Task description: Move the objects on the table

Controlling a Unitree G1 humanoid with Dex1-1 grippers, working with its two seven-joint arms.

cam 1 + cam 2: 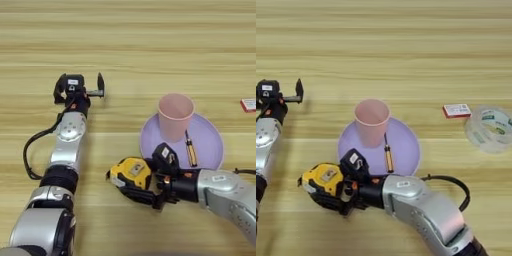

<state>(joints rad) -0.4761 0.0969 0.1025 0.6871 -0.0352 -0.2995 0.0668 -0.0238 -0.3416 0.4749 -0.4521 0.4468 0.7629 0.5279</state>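
Objects sit toward the near right of the table [150,45], and your two arms reach in from the near edge. Starting at your left, the left gripper [95,86] hovers over bare wood well away from everything, its black fingers [100,82] spread apart and grasping nothing. Moving right, the tape measure [131,173] lies on the wood just beside the near left rim of the plate [212,145]. Your right gripper [145,180] is clenched around it, one finger over the top and one beneath its near side. Next, the pink cup [175,116] stands upright on the plate's far left part. Just right of the cup, the screwdriver [190,149] lies on the plate. Farther right, a small red-and-white box [457,110] and a roll of clear tape [490,128] rest on the wood.
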